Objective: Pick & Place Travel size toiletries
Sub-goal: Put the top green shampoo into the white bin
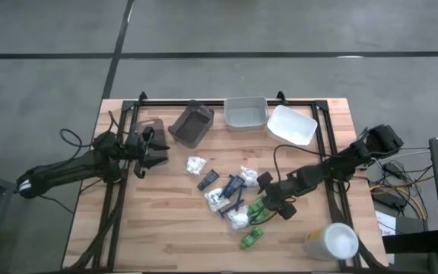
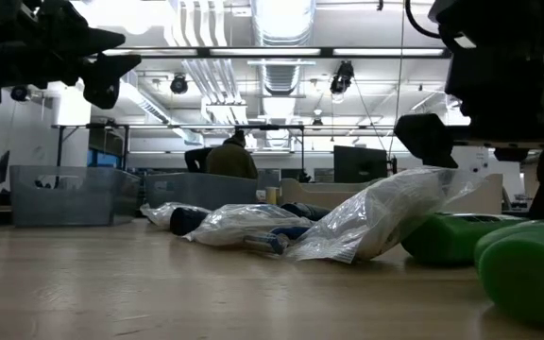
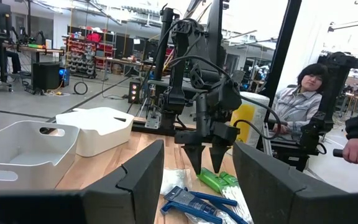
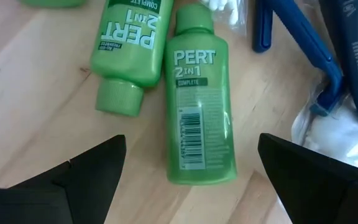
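Observation:
The toiletries lie loose in the middle of the table: green bottles (image 1: pixel 258 207) (image 1: pixel 251 238), white crinkly packets (image 1: pixel 196 164) (image 1: pixel 238 219) and dark flat tubes (image 1: pixel 209 180). My right gripper (image 1: pixel 271 199) hovers open over two green bottles that lie flat side by side. In the right wrist view its fingers (image 4: pixel 191 140) stand on either side of one bottle (image 4: pixel 201 118) without touching it, and the second bottle (image 4: pixel 126 43) lies beside it. My left gripper (image 1: pixel 149 152) waits open near the table's left side, away from the pile.
A brown tray (image 1: pixel 191 124), a grey tray (image 1: pixel 246 113) and a white tray (image 1: pixel 291 124) stand along the far edge. A big white cup (image 1: pixel 331 242) sits at the near right corner. Blue razors (image 4: pixel 303 43) lie next to the bottles. A person sits beyond the table (image 3: pixel 300 102).

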### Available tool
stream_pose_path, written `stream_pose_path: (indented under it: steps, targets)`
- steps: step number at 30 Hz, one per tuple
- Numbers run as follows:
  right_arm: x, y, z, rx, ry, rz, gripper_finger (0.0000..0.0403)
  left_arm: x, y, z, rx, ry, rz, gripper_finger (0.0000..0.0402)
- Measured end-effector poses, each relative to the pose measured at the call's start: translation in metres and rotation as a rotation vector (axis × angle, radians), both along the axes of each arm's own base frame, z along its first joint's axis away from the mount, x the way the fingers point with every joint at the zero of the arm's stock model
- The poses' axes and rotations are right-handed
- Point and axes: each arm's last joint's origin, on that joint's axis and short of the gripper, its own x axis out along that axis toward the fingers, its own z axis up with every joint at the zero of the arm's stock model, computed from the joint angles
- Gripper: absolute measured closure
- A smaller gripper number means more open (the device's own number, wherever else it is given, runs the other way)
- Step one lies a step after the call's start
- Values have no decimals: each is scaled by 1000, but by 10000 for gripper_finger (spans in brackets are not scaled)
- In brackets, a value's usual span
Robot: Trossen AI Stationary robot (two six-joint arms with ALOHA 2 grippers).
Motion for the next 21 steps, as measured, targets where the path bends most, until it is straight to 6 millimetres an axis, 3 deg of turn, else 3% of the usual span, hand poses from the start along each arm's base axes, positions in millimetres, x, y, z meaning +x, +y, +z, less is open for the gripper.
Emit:
stream_pose_path:
  steps: [11,21]
  targets:
    - [10,4,-10,8,-1,-1,47,0,0,0,0,0,0,204]
    - [11,3,-8,4,-6,-7,151,0,0,0,0,1,0,204]
